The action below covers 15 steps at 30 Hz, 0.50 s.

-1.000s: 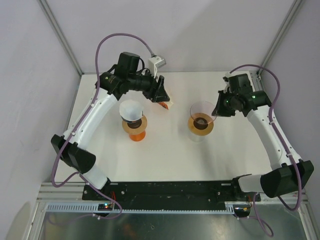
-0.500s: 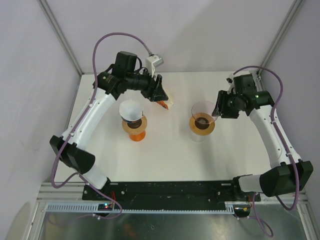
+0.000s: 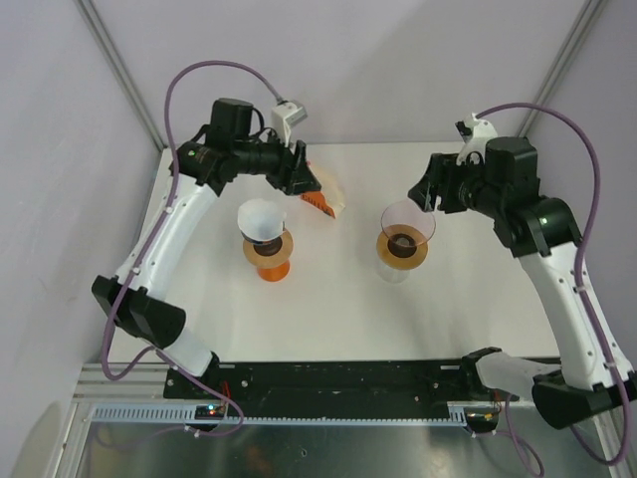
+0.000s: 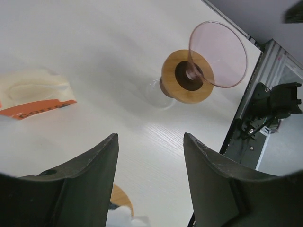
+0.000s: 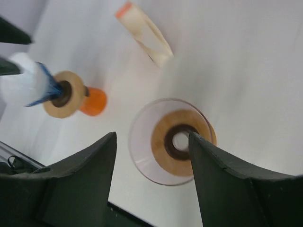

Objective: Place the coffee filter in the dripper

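A white coffee filter (image 3: 261, 217) sits as a cone in the left dripper (image 3: 269, 255), which has a wooden collar and an orange base. The right dripper (image 3: 405, 231) is a clear pinkish cone on a wooden collar; I see nothing inside it. My left gripper (image 3: 304, 179) hangs open and empty behind the left dripper, by the filter packet (image 3: 324, 199). In the left wrist view the gripper (image 4: 150, 137) frames bare table, with the clear dripper (image 4: 215, 54) beyond. My right gripper (image 3: 426, 189) is open above the clear dripper (image 5: 170, 142), its fingers (image 5: 152, 137) empty.
The cream and orange filter packet (image 4: 35, 92) lies flat on the white table (image 3: 328, 299) between the two drippers, towards the back. Grey walls close in the back and sides. The arms' base rail (image 3: 338, 376) runs along the near edge.
My right gripper has opened and drawn up and back from the clear dripper's rim. The left arm has drifted slightly back and left, still open.
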Motion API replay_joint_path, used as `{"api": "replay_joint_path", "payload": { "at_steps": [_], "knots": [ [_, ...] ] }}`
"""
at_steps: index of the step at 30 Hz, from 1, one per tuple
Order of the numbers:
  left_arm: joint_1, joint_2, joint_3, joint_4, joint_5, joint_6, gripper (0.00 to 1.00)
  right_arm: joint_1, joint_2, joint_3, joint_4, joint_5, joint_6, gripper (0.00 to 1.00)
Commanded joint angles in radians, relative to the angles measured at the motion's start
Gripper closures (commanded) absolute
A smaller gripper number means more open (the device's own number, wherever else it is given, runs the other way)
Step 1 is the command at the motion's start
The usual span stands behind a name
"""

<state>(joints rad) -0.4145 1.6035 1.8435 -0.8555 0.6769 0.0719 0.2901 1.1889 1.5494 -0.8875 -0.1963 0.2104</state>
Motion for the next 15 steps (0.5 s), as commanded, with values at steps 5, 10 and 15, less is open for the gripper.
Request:
{"api": "replay_joint_path", "payload": {
  "at_steps": [5,10,15],
  "knots": [
    [0.154,-0.154,-0.020,0.014,0.040,0.036,0.35,0.211,0.089,0.173,0.261,0.103,-0.168,0.34],
    [0.231,-0.228,-0.079,0.014,-0.023,0.067,0.33,0.318,0.315,0.325,0.262,0.179,-0.249,0.37],
    [0.303,-0.314,-0.175,0.015,-0.103,0.116,0.30,0.397,0.575,0.539,0.181,0.334,-0.332,0.40]
  ]
}}
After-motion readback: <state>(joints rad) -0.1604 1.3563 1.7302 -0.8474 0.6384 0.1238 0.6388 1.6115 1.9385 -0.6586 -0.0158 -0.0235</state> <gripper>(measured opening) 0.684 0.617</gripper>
